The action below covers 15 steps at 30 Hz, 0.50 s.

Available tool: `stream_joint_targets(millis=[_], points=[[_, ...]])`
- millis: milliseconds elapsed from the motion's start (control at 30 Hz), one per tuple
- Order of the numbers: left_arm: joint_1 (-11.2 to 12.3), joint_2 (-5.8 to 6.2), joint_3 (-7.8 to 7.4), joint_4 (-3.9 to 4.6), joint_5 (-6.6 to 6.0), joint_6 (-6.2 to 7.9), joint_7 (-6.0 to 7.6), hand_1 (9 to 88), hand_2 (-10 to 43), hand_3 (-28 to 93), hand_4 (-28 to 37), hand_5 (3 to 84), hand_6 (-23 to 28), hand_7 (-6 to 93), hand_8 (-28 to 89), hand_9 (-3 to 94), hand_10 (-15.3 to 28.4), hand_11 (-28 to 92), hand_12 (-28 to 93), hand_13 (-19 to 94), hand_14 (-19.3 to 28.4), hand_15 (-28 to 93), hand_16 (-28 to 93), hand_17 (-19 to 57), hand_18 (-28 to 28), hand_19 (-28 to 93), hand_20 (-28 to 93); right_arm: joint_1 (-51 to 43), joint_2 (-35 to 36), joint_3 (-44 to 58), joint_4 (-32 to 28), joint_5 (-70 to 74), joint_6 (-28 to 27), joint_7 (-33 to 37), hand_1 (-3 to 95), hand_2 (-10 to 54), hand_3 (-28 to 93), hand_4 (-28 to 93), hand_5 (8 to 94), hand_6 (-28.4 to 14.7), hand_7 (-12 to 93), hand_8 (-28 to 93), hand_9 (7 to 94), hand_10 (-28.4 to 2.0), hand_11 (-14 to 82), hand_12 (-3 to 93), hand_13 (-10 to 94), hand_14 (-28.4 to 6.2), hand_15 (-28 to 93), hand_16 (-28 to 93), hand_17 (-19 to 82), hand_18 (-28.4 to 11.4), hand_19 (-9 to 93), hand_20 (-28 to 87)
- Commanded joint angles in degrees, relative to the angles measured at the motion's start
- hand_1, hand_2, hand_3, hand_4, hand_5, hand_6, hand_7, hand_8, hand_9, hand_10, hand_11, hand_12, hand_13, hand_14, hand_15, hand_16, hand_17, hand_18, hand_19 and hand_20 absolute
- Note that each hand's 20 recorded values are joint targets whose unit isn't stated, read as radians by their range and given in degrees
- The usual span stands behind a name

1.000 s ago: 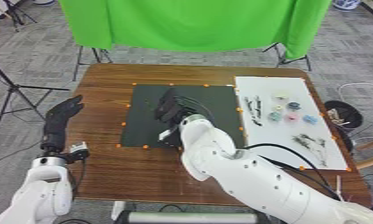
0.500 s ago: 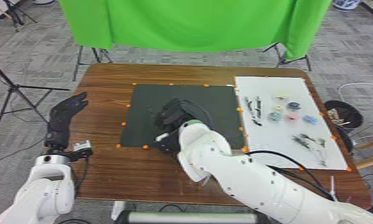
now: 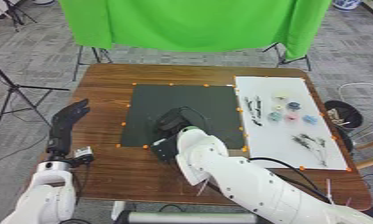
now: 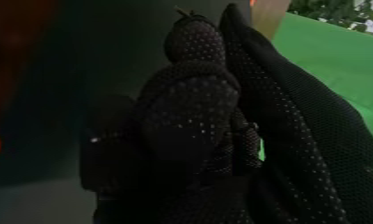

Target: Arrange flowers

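Spread on a brown table (image 3: 102, 182): white sheet (image 3: 267, 90) at right, dark mat (image 3: 160, 97) beside it.
Off the mat's left side, left hand (image 3: 65, 121), relaxed and open; over the mat, right hand (image 3: 172, 121), cannot tell whether gripping. On the sheet, nearest, leafy sprigs (image 3: 317, 145); farther back, dark stems (image 3: 257, 111) and small pastel flowers (image 3: 292, 117).

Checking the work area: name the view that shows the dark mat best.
The head view: most of the dark mat shows, orange markers along its edges, though the right hand hides part. The right wrist view gives a dark stretch behind that hand.
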Motion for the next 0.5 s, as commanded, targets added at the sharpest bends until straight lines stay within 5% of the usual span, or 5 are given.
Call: stream_joint_targets(millis=[33,333,500], points=[[0.3,-1.51,1.94,0.74,0.21,-0.41,0.36,14.8,-3.6,75,-28.3,44.4,-0.3,15.8,-10,45.0,13.0,17,9,32,13.4,12,-1,3.9,9.4,3,14,-0.8,-1.2,-0.5,0.2,0.5,1.2,-0.1,56.6,-9.5,62,24,66.9,-7.0,55,4,92.5,-13.0,30.4,27.0,94,-3.1,54,15,78,-3.5,80,34],[-1.6,-2.53,4.43,1.54,0.18,-1.21,0.3,14.9,-3.6,74,-28.3,44.4,-0.2,15.7,-10,45.1,13.0,17,9,32,13.4,12,-1,3.8,9.5,3,14,-1.0,-1.8,0.3,1.8,0.5,3.0,0.2,57.0,-9.5,63,22,66.7,-6.7,55,4,92.7,-12.8,28.5,27.3,94,-3.6,53,15,78,-3.5,78,35],[-1.4,-3.01,4.63,1.39,0.05,-1.53,0.45,14.8,-3.6,75,-28.3,44.4,-0.1,15.6,-10,45.0,13.1,17,9,32,13.4,12,-1,3.8,9.5,3,14,-1.1,-2.3,1.1,2.6,0.9,2.1,0.8,57.2,-9.5,63,21,66.7,-6.6,54,4,92.9,-12.9,26.7,26.6,94,-3.7,52,16,78,-3.5,78,35]])
